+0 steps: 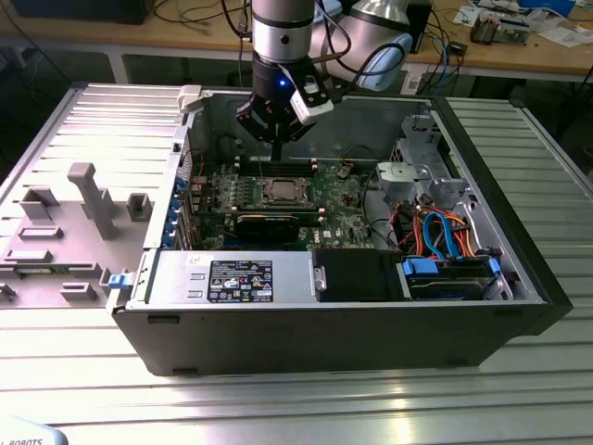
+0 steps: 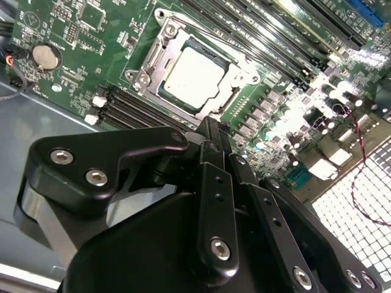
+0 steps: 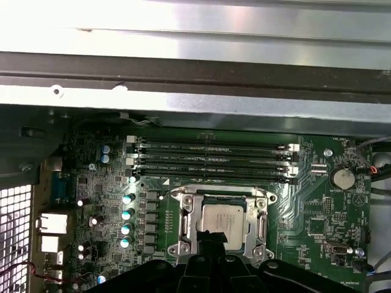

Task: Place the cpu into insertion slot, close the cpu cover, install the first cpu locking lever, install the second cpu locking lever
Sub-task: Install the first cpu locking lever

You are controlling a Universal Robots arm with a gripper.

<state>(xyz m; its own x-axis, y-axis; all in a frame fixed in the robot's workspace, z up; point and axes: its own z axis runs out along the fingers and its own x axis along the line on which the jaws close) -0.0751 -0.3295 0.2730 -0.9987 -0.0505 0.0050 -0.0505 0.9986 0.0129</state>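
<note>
Cpu (image 2: pixel 194 78) in insertion slot (image 2: pixel 139 78), cpu cover (image 2: pixel 237 68) down on it; levers hard to tell. Tool (image 2: pixel 214 125) squeezed closed, holding nothing.

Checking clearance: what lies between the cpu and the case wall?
Long black memory slots, in the first wrist view, between silver-grey square cpu and grey metal case wall.

arm (image 1: pixel 278 32): silver-grey | claw (image 2: pixel 212 129): black | screws (image 2: pixel 62 157): silver | light (image 1: pixel 281 83): seemingly blue
</note>
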